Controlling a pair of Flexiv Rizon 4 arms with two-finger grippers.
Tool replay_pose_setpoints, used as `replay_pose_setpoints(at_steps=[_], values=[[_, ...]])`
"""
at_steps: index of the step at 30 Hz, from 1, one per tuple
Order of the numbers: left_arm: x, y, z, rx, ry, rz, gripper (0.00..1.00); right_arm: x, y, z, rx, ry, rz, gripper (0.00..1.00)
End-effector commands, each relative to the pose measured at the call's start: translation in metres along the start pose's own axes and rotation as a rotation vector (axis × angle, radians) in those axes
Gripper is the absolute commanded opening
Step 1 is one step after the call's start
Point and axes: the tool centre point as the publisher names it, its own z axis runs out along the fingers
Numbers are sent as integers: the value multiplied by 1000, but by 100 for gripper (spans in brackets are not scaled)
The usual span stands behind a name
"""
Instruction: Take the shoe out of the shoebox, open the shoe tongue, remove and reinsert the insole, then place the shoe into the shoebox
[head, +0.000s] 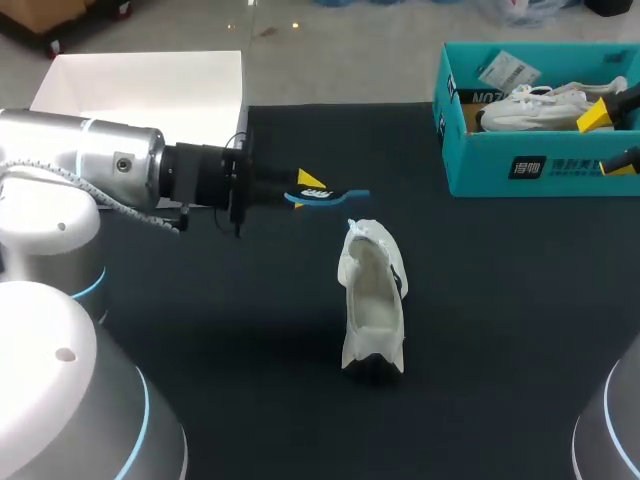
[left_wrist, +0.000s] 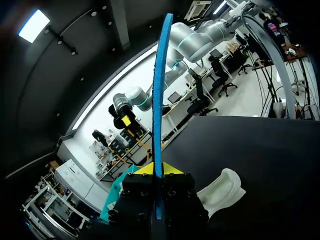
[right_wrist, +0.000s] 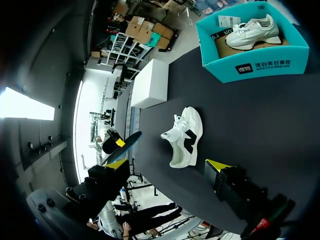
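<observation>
L gripper (left_wrist: 157, 169) pinches insole (left_wrist: 159, 95) — shoe (head: 372, 295) on tbl (head: 200, 350).

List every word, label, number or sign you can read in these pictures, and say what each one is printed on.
Teal shoebox, outer wall: a black logo panel reading 得物 and a row of dark characters, 得到美好事物.
Shoebox inner wall: dark lettering, partly hidden, unreadable.
White tag inside the shoebox: print too small to read.
White sneaker on the table and blue insole: a black mark on the sneaker's side, and white print on the insole, too blurred to read.

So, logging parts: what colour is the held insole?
The insole is blue, clearest in left wrist view.
</observation>
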Motion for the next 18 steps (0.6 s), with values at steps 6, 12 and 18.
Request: replay_pose_setpoints(at_steps=[6,12,18], values=[[-2,1,1,0,6,-1,0,0,0,0,0,-2,1,100],[-2,1,1,0,6,-1,0,0,0,0,0,-2,1,100],[17,8,7,-5,43,-8,0,0,0,0,0,-2,1,100]])
